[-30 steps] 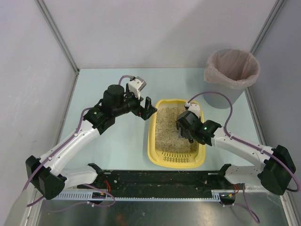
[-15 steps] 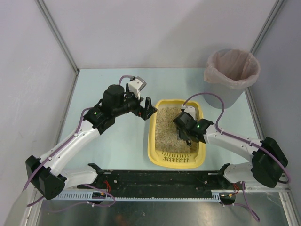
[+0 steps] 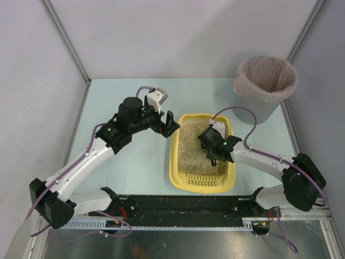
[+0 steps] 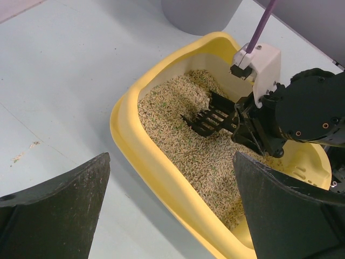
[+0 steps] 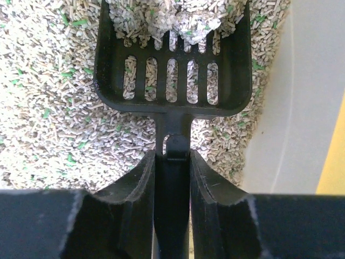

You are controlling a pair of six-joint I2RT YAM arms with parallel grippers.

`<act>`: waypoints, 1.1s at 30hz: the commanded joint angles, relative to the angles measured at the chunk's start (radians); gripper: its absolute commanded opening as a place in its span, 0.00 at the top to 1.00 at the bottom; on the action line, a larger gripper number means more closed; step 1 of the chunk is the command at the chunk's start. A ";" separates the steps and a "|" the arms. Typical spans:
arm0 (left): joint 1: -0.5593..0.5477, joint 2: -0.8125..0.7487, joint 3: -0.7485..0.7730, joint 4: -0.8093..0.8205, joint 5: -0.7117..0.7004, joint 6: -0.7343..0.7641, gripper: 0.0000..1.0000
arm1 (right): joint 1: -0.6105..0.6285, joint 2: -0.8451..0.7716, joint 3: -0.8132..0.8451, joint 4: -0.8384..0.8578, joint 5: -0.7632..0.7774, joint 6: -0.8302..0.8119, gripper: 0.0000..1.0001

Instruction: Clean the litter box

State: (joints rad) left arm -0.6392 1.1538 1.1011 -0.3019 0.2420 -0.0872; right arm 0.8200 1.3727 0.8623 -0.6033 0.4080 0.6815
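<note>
– Right wrist view first: what do you see in your right gripper (image 5: 172, 178)?

– Your fingers (image 5: 135, 189) are closed tight on the handle of the black scoop (image 5: 171, 108), one on each side, with no gap showing. The slotted blade points away from the wrist and lies low on the litter (image 5: 48, 108), with a heap of pale pellets (image 5: 172, 16) piled on its far end. The pale inner wall of the box is just beside the blade on the right of that view.

– And where does the litter box (image 3: 173, 156) sit?

– You have it flat on the table (image 3: 124, 97) between your two arms, its slotted rim at the end nearer the bases. The grey bin (image 3: 266, 81) with the pinkish liner stands close beside the box at its far right corner.

– What about your left gripper (image 3: 168, 125)?

– Its jaws are spread wide and hold nothing. It hangs just beside the far left corner of the box, not touching it, and its camera looks down across the yellow rim at the scoop.
</note>
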 commanded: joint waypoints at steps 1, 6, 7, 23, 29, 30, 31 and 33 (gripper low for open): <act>-0.004 -0.022 0.011 0.023 0.011 0.009 0.00 | -0.002 0.006 -0.031 0.103 0.012 0.024 0.83; -0.004 -0.019 0.013 0.021 0.014 0.007 0.00 | -0.004 -0.001 -0.089 0.180 0.023 -0.003 1.00; -0.004 -0.019 0.013 0.021 0.011 0.007 0.00 | -0.002 -0.004 -0.098 0.207 0.028 -0.008 1.00; -0.002 -0.019 0.009 0.021 0.006 0.010 0.00 | 0.119 -0.210 -0.227 0.323 0.178 -0.151 1.00; -0.004 -0.016 0.009 0.023 0.008 0.009 0.00 | 0.125 -0.270 -0.256 0.336 0.167 -0.194 1.00; -0.004 -0.017 0.009 0.021 0.008 0.009 0.00 | 0.130 -0.274 -0.258 0.330 0.166 -0.198 1.00; -0.004 -0.016 0.009 0.021 0.008 0.010 0.00 | 0.137 -0.280 -0.256 0.314 0.170 -0.197 1.00; -0.004 -0.016 0.009 0.021 0.008 0.009 0.00 | 0.148 -0.293 -0.256 0.274 0.210 -0.178 1.00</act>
State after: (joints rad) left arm -0.6392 1.1538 1.1011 -0.3019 0.2424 -0.0872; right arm 0.9447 1.1172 0.6044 -0.3218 0.5343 0.5117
